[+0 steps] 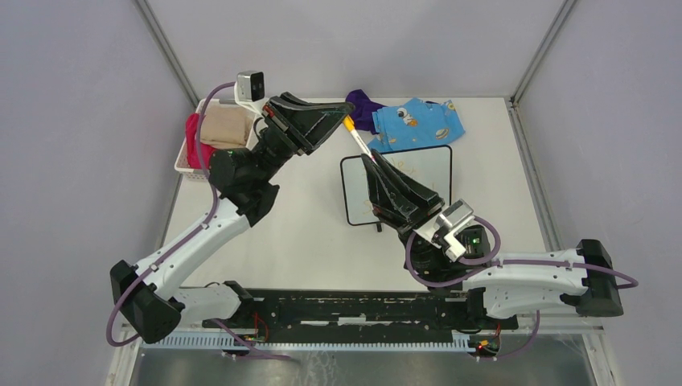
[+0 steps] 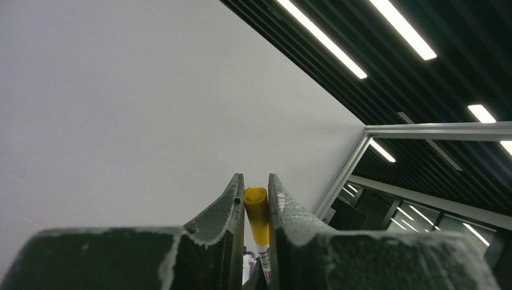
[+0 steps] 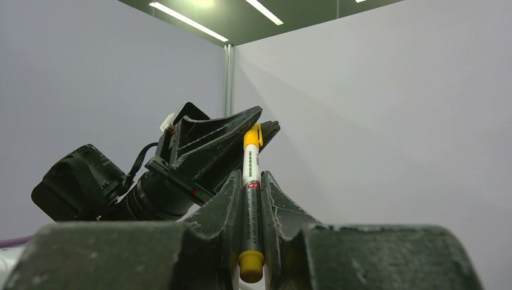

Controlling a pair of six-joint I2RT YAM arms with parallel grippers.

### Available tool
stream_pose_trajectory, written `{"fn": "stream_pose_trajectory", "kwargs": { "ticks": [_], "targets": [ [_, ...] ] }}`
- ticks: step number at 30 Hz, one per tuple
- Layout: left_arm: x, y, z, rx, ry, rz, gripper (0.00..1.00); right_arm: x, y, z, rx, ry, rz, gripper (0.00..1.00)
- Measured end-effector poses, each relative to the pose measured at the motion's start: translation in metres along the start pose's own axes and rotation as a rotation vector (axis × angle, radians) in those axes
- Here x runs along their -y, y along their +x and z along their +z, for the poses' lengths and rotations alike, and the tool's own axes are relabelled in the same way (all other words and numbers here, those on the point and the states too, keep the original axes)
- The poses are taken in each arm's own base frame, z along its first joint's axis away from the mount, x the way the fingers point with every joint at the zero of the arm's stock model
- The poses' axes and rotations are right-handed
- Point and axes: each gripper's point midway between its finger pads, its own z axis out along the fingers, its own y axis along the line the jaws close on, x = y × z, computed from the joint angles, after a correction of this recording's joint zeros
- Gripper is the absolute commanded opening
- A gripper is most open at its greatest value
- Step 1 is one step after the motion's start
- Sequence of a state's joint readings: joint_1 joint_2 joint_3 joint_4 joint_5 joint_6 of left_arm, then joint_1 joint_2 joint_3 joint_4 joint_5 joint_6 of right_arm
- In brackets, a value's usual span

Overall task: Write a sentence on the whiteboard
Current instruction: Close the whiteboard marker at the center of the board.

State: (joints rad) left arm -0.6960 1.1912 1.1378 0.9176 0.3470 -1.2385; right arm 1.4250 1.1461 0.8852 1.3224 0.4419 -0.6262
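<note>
A marker with a grey-white barrel and a yellow cap is held in the air above the whiteboard, pointing up and back. My right gripper is shut on the barrel, whose yellow rear end sticks out below the fingers. My left gripper comes in from the left, its two fingers pressed on either side of the yellow cap. The black-framed whiteboard lies on the table, partly covered by the right gripper. The sentence cannot be made out on the part of the board that shows.
A blue patterned cloth and a purple cloth lie just behind the whiteboard. A white basket holding pink and beige cloth stands at the table's back left, behind the left arm. Grey walls enclose the table.
</note>
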Motion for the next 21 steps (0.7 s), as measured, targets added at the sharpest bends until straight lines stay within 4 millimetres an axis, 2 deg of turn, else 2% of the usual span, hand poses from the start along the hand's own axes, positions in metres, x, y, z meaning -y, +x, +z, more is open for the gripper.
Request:
{"fn": "stream_pose_trajectory", "kwargs": {
  "ticks": [21],
  "targets": [
    [-0.0054,0.0016,-0.0034,0.015,0.002,-0.038,0.02,-0.0004,0.0056,-0.0006,-0.010,0.011,-0.019,0.00]
  ]
}}
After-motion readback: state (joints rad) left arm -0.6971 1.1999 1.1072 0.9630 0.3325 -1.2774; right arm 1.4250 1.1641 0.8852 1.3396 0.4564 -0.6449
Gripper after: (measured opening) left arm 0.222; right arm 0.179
